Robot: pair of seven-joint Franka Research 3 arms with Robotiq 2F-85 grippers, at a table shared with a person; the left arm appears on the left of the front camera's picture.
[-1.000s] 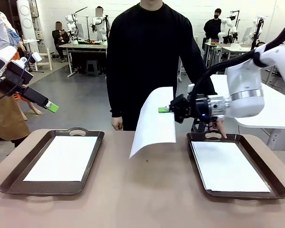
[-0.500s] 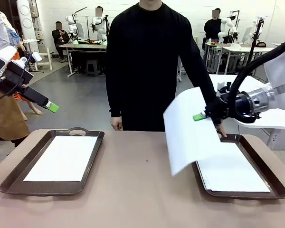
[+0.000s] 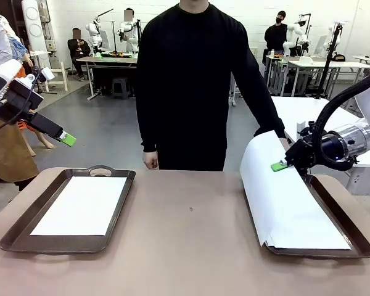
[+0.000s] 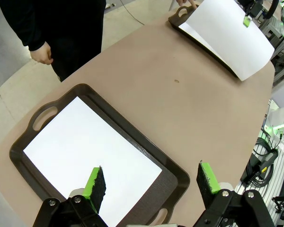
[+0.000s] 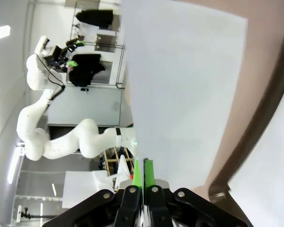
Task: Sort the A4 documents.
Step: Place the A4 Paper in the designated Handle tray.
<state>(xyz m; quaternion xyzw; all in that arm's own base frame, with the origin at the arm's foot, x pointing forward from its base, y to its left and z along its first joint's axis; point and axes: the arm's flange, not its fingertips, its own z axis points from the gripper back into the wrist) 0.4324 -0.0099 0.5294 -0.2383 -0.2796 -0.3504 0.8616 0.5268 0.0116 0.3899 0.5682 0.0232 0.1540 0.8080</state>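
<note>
A plain white A4 sheet (image 3: 272, 191) sits at the right of the front view, its upper edge lifted and curled, its lower part draped over the stack of sheets (image 3: 314, 231) in the right tray (image 3: 351, 225). The right end effector (image 3: 280, 165) has its green pads pressed together on the sheet's raised edge. At lower left, another white sheet (image 3: 81, 205) lies flat inside the left tray (image 3: 24, 225).

The left wrist view looks down on that left sheet (image 4: 87, 158) between the spread fingers of the left end effector (image 4: 151, 182), which hangs above it, touching nothing. The right wrist view shows the pinched paper (image 5: 180, 90) running up from the closed pads.

A person in black (image 3: 194, 86) stands at the far side of the brown table (image 3: 185, 246), one hand (image 3: 152, 161) by its edge.
</note>
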